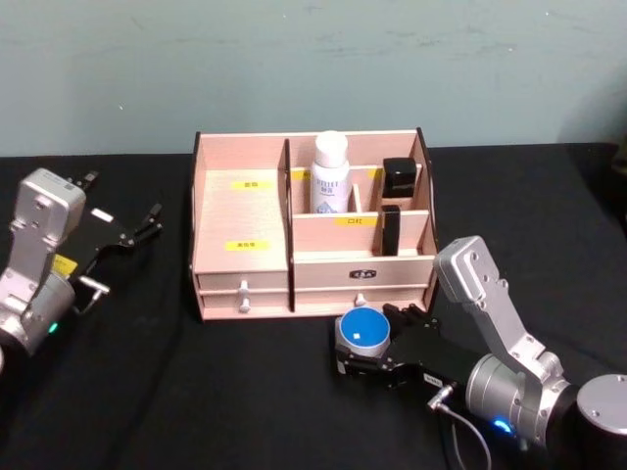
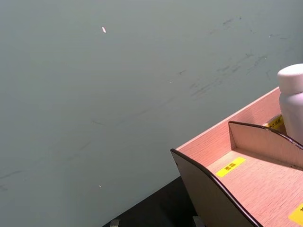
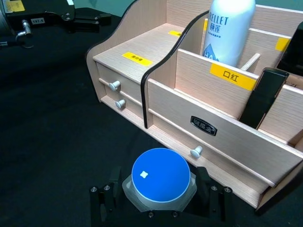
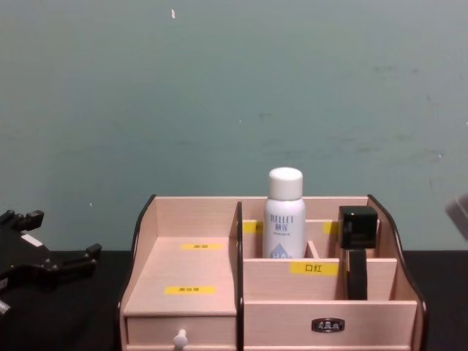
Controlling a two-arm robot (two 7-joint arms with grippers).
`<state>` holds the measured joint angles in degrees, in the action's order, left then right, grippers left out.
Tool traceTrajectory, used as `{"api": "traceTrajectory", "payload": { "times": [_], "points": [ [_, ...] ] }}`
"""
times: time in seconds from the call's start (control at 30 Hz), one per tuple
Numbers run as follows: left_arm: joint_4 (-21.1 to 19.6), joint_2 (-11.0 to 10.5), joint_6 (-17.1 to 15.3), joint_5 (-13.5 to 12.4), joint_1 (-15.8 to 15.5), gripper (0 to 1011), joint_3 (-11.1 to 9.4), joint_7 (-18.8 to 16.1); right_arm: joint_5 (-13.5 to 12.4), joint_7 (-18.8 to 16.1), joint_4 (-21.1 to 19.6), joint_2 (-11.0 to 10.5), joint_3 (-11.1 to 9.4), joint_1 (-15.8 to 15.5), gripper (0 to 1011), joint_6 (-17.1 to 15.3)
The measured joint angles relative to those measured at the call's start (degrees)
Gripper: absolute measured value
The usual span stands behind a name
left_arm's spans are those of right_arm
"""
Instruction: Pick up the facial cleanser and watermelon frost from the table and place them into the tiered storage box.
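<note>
In the right tool, still open around it: jar. Risk: a low lift clips the box front just ahead, and the jar slips. Idle left tool gapes wide.

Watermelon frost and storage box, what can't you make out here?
Right wrist view: contents of the watermelon frost, under its blue lid.
Chest view: base of the facial cleanser, behind a divider of the tiered storage box.
Head view: drawer insides, fronts closed.
Left wrist view: cleanser's body, cut by the picture's edge.

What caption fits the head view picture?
Right gripper around watermelon frost before the tiered storage box; facial cleanser inside; left gripper open, off left.
</note>
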<state>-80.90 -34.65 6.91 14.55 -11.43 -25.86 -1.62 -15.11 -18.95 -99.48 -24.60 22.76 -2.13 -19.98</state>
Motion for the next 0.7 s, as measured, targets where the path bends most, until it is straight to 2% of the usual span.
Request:
{"api": "traceTrajectory", "payload": {
  "times": [0.7],
  "points": [
    [0.0,0.0,0.0,0.0,0.0,1001,0.0,0.0,0.1,0.1,0.0,0.0,0.0,0.1,1000,-0.2]
  ]
}}
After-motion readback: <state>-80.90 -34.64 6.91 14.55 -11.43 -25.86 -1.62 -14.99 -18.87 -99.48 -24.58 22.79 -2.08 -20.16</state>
